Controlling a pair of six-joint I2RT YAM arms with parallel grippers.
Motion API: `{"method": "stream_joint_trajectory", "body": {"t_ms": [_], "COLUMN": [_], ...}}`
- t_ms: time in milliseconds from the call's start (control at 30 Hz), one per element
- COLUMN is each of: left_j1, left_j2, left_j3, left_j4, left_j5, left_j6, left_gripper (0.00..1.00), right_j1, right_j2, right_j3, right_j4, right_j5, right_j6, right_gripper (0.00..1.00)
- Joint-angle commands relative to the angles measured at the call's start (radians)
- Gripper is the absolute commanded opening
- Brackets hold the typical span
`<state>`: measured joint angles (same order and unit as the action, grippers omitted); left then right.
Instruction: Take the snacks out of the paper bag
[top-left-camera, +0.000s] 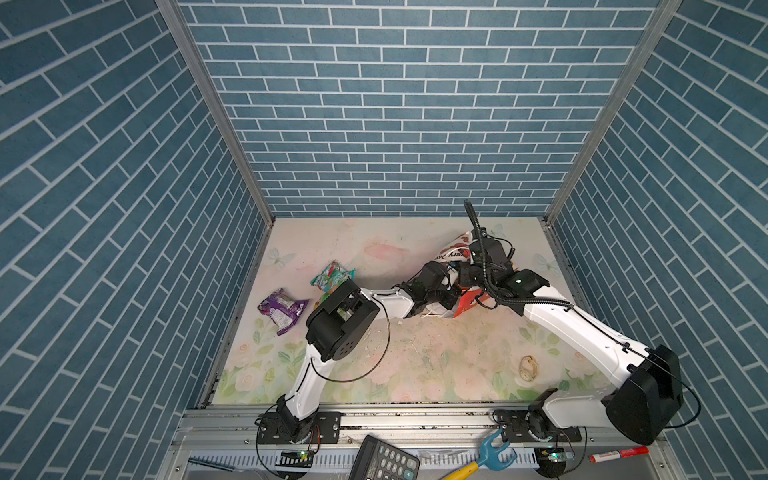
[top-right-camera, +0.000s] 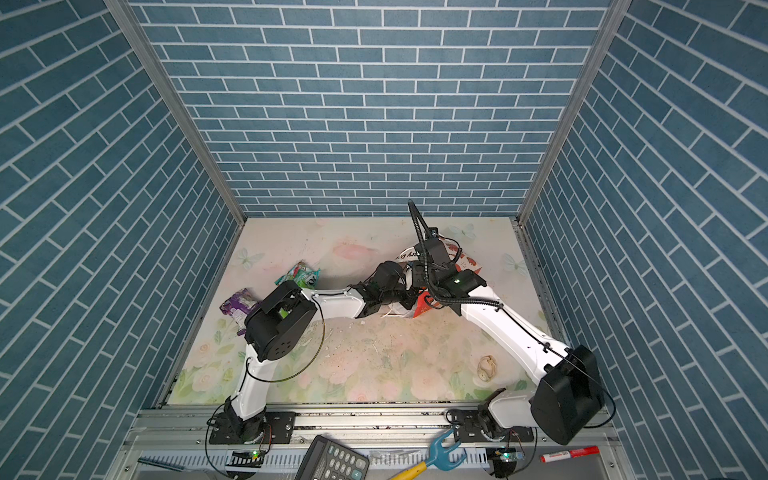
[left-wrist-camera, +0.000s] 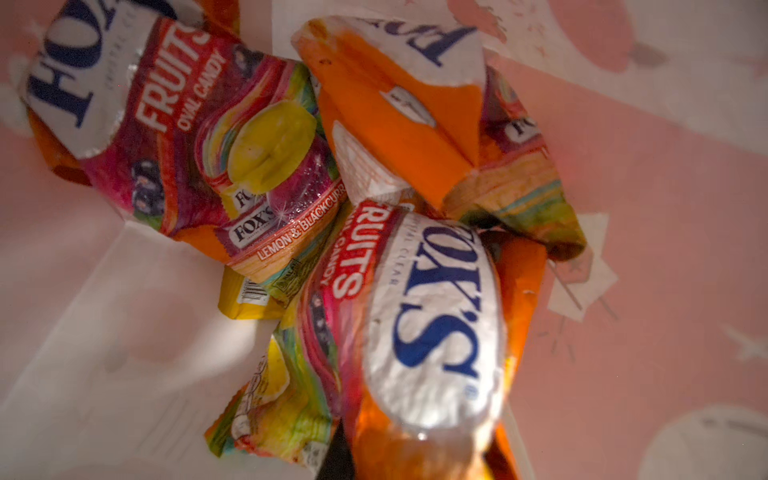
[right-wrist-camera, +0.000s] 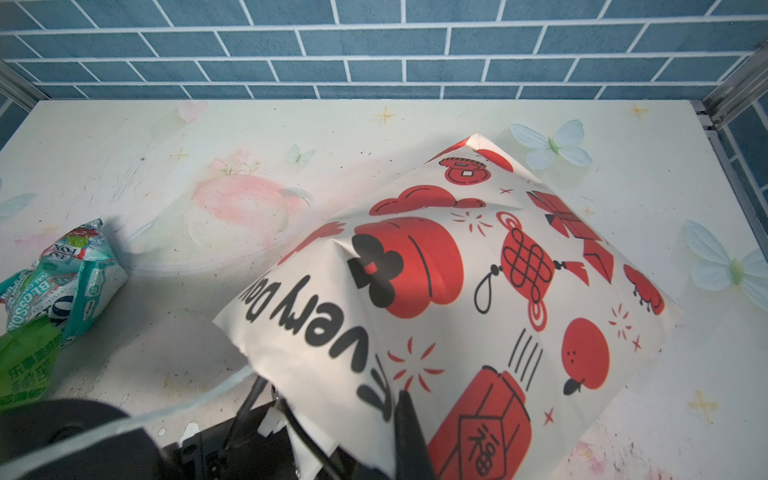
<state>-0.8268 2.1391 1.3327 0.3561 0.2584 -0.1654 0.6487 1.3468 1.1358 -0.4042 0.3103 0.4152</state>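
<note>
Left wrist view: snacks (left-wrist-camera: 432, 324) piled inside paper bag (right-wrist-camera: 457, 270), back right on table (top-left-camera: 415, 353) | left gripper (top-left-camera: 451, 293) deep in bag, cannot tell its grip | right gripper (right-wrist-camera: 407, 424) pinches bag rim tight | 2 out: teal packet (top-left-camera: 332, 276), purple packet (top-left-camera: 280, 309) | left elbow (top-left-camera: 340, 324) half hides green packet (top-left-camera: 326, 297) | shell (top-left-camera: 528, 368) near right arm

White-and-red paper bag (right-wrist-camera: 457, 270) on its side, orange and multicolour FOX'S snacks (left-wrist-camera: 432, 324) heaped inside, teal packet (top-left-camera: 332, 276) and purple packet (top-left-camera: 281, 309) out, left of it.
</note>
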Motion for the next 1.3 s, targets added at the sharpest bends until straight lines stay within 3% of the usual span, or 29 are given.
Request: {"method": "stream_joint_trajectory", "body": {"t_ms": [0,100,1267], "left_j1": [0.003,0.003,0.003], "left_j2": [-0.036,-0.046,-0.161], "left_j3": [-0.019,-0.024,-0.113], "left_j4": [-0.005,-0.008,0.010], "left_j5": [-0.027,-0.030,-0.063], "left_j6": [0.003,0.004,-0.001], "left_gripper": [0.09,0.00,0.00], "right_j1": [-0.004,-0.003,-0.004], "right_j2": [-0.021,-0.021,-0.020], "right_j3": [-0.013,-0.018,-0.024], "right_j4": [-0.023,-0.024,-0.024], "right_j5": [0.005,0.007,0.010], "right_j6": [0.050,0.050,0.057], "right_gripper": [0.00,0.00,0.00]}}
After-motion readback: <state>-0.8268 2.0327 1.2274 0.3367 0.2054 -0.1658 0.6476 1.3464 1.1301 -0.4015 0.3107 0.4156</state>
